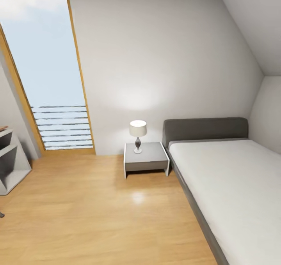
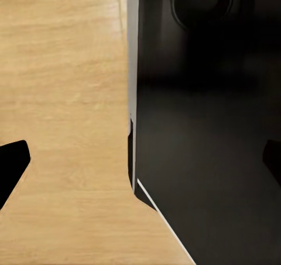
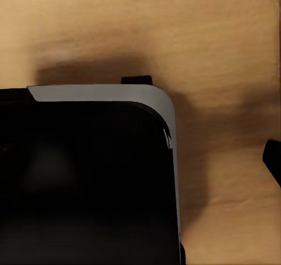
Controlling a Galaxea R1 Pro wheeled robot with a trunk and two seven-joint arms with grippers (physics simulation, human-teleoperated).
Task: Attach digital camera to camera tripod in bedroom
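One bedroom [image 1: 164,62]: plank floor [image 1: 97,218], bed [image 1: 234,179], lit lamp [image 1: 138,134] (on nightstand [image 1: 146,159]); both jaws' state unclear.

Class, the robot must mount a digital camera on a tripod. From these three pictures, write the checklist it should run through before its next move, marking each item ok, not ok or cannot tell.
1. Digital camera located: not ok.
2. Camera tripod located: not ok.
3. In a bedroom: ok; bed and nightstand with lamp.
4. Floor ahead open for driving: ok.
5. Left gripper empty: ok; fingertips wide apart over bare floor.
6. Right gripper state: cannot tell; one fingertip visible.
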